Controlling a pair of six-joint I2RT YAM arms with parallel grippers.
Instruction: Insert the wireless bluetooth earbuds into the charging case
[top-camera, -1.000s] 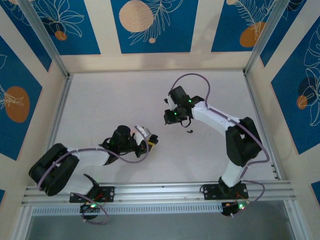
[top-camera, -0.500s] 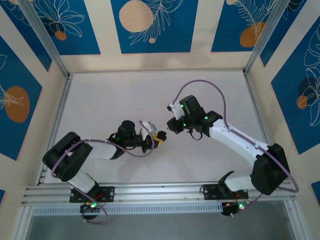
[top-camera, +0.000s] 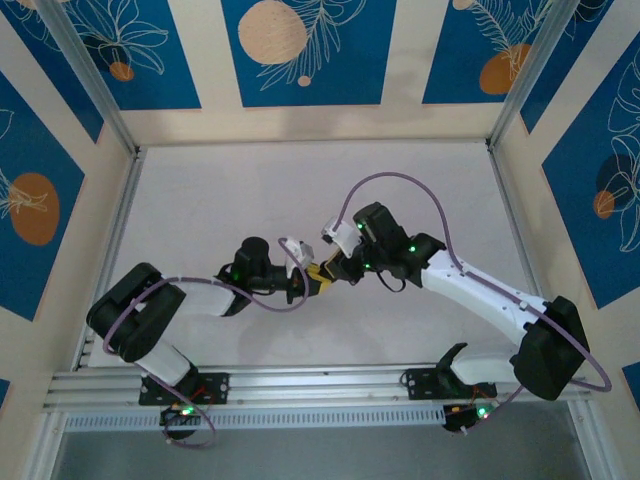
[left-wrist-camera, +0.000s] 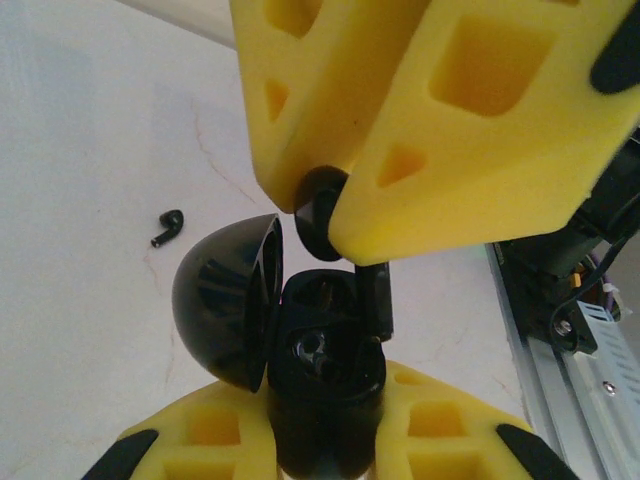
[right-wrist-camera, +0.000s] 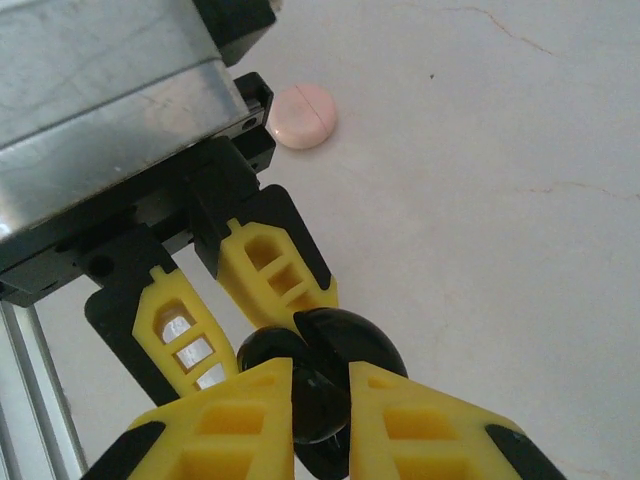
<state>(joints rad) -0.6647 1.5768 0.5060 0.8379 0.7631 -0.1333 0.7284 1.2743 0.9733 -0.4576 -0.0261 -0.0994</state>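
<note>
While the two claws are held tip to tip over the middle of the matte, faintly cracked white table (top-camera: 200, 200), the insertion step is judged under way. The left claw (left-wrist-camera: 325, 440) is clamped hard on the black case (left-wrist-camera: 330, 400) and the right claw (right-wrist-camera: 320, 385) is pinched tight on a black earbud (left-wrist-camera: 318, 212), both with chunky, hollow-ribbed yellow fingers (left-wrist-camera: 480, 120). The case, glossy and rounded, is presented with its domed lid (left-wrist-camera: 225, 300) swung open to one side and a dark moulded well (left-wrist-camera: 315, 350) bared. A round pale pink case (right-wrist-camera: 302, 115) is seen closed, flat on the table. The earbud, smooth-headed, is held just above the well, its stem (left-wrist-camera: 374, 295) pointed down by the rim. A short, straight lowering is called for, stem lined up with the well, before release. A second earbud (left-wrist-camera: 168, 227), black, is left loose, well apart.
</note>
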